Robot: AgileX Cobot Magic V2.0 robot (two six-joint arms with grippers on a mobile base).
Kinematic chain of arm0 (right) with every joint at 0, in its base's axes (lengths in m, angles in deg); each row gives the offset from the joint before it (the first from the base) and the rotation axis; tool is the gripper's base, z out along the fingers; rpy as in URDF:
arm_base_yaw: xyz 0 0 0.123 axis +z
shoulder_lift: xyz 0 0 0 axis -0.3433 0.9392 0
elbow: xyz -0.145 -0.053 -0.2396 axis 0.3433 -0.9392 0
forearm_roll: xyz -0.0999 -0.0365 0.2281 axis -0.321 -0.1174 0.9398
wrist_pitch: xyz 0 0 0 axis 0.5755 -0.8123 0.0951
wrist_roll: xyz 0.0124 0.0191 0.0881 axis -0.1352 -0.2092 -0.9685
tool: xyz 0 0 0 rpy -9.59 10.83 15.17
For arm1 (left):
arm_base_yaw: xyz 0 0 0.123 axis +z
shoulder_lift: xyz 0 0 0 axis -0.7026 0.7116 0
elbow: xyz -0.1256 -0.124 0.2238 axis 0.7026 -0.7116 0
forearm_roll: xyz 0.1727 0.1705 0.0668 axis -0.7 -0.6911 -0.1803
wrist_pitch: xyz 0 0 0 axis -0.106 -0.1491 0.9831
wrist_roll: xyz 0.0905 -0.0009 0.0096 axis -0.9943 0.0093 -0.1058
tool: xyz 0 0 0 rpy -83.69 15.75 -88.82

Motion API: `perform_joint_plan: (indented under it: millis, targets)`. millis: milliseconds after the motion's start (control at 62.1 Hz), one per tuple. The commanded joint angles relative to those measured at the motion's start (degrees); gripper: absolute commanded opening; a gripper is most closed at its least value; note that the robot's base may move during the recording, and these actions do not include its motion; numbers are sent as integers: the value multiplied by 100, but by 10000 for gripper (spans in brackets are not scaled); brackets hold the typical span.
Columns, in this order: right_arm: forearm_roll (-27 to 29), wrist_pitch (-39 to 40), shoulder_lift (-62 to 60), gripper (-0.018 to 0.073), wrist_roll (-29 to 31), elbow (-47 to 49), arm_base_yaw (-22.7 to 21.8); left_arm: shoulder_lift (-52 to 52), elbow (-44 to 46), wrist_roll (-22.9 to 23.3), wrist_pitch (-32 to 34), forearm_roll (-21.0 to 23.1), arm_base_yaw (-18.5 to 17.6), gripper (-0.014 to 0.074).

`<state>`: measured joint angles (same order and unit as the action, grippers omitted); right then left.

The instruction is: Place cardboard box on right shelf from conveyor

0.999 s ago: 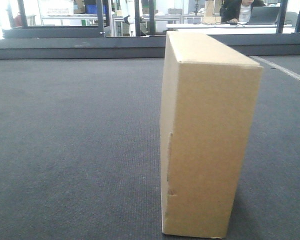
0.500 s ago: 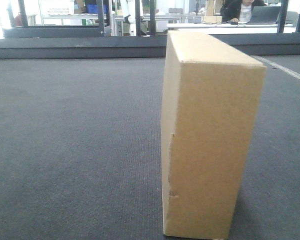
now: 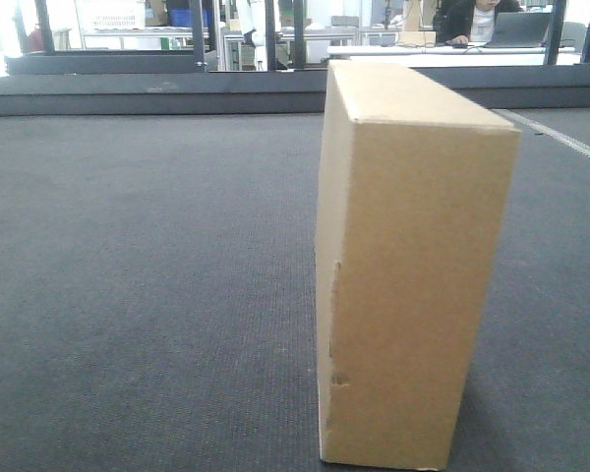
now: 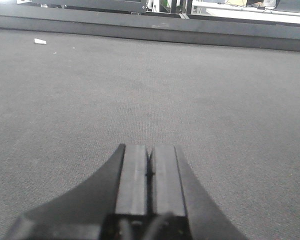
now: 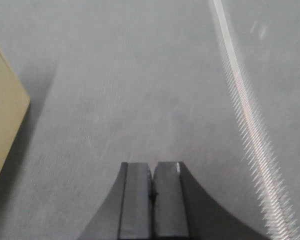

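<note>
A plain tan cardboard box (image 3: 413, 265) stands on its narrow edge on the dark grey conveyor (image 3: 147, 285), close in front of the exterior camera and right of centre. Small crease marks show on its left edge. One corner of the cardboard box (image 5: 5, 125) also shows at the left edge of the right wrist view. My right gripper (image 5: 153, 165) is shut with nothing in it, low over the conveyor (image 5: 140, 75), to the right of the box. My left gripper (image 4: 149, 148) is shut and empty over bare conveyor (image 4: 150, 85). The right shelf is out of view.
A dark side rail (image 3: 147, 93) runs across the far edge of the belt. A pale toothed seam (image 5: 250, 115) crosses the belt right of my right gripper. A small white scrap (image 4: 40, 41) lies far left. Desks and a seated person (image 3: 472, 20) are beyond the rail.
The box has barely shifted in the exterior view, only a slight wobble of its outline. Nothing was gripped or released.
</note>
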<state>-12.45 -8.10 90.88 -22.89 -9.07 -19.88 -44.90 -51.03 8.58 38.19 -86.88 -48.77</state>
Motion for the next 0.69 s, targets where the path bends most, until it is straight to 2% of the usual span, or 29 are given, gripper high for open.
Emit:
perform_joint_plan:
  millis: [0, 145, 209, 290, 355, 387, 516, 677]
  targets:
    - [249, 248, 412, 54, -29, 214, -20, -45, -59, 27, 492, -7, 10, -116]
    - [493, 47, 1039, 66, -120, 442, -20, -45, -59, 27, 492, -7, 10, -116]
    - [396, -61, 1419, 130, -227, 651, -18, -45, -59, 27, 492, -7, 10, -116]
    - [117, -360, 1802, 347, -672, 1003, -10, -45, -59, 27, 492, -7, 10, -116]
    - [-259, -553, 2065, 583, -1046, 1297, 80, -45, -59, 27, 492, -7, 10, -116]
    - [-372, -599, 2142, 654, -1262, 1411, 150, -45, -59, 27, 492, -7, 10, -116]
    - [-676, -722, 2456, 634, -2125, 1982, 419, -45, -59, 27, 492, -7, 10, -116]
    - [-751, -1001, 2863, 634, -2244, 2756, 1001, -45, -59, 27, 492, -7, 10, -116]
